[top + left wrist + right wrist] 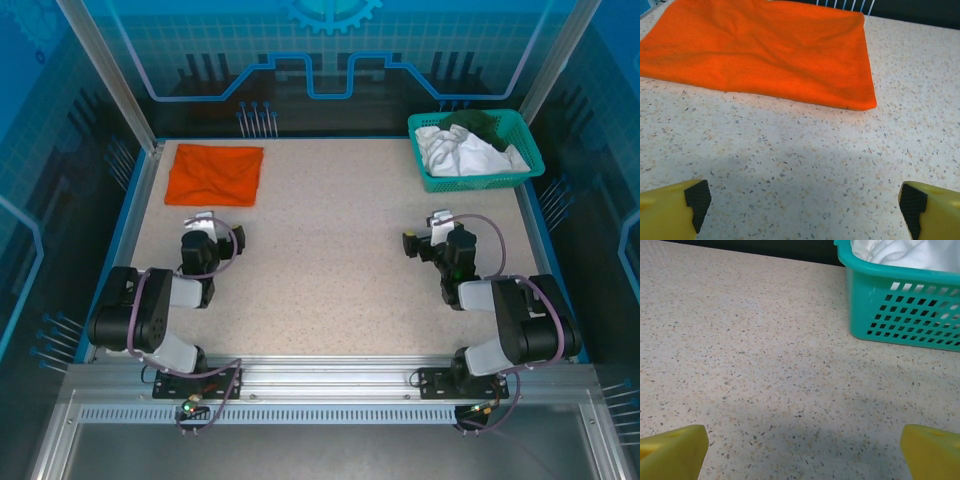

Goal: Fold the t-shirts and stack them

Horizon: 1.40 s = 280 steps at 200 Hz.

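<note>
White t-shirt (455, 150) and dark green t-shirt (478, 122) in basket (480, 182) at one o'clock from right jaws, the nearer pair, spread open; left jaws spread too, orange t-shirt (214, 173) at twelve.

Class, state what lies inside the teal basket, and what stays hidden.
Crumpled white fabric fills the teal basket, with dark green fabric at its far side. Anything beneath them is covered.

bright, even overhead light | soft shadows near wrist cameras | sharp
</note>
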Motion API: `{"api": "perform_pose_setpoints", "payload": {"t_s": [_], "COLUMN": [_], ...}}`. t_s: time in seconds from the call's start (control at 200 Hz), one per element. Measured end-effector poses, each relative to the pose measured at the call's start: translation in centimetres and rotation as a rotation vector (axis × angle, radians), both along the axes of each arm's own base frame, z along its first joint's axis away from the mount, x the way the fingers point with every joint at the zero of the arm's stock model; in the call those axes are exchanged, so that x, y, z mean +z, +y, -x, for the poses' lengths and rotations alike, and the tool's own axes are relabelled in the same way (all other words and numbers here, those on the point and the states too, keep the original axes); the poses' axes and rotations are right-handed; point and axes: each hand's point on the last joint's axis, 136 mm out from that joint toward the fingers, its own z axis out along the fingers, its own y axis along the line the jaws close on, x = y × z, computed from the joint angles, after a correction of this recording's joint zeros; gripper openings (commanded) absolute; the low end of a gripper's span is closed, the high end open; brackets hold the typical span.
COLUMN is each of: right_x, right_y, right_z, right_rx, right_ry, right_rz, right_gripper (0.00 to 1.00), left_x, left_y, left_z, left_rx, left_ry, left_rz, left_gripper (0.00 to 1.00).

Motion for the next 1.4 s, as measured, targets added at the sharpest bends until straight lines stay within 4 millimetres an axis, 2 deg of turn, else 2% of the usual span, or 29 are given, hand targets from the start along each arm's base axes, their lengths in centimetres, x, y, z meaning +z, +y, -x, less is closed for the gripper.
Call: {"api": "perform_pose_setpoints", "payload": {"t_s": [0.175,0.42,1.401], "right_x": [0.2,0.5,0.4], "right_y": [-1.7,-2.7,-2.8], "right_z": [-1.1,-1.3,-1.3], "right_rx": [-0.109,-0.171,-0.18], "right_ry": [0.011,0.005,0.009], "right_rz": [-0.003,0.0,0.002], "right_gripper": [1.0,1.0,1.0], "left_x": [0.8,1.0,1.0], "left_y": [0.0,0.0,-0.2], "left_z": [-0.6,-0.7,-0.8], "left_rx": [0.0,0.002,-0.017], "left_ry": [-0.024,-0.028,-0.028], "left_rz": [-0.01,-0.011,-0.028], "left_gripper": [0.99,0.99,0.99]}}
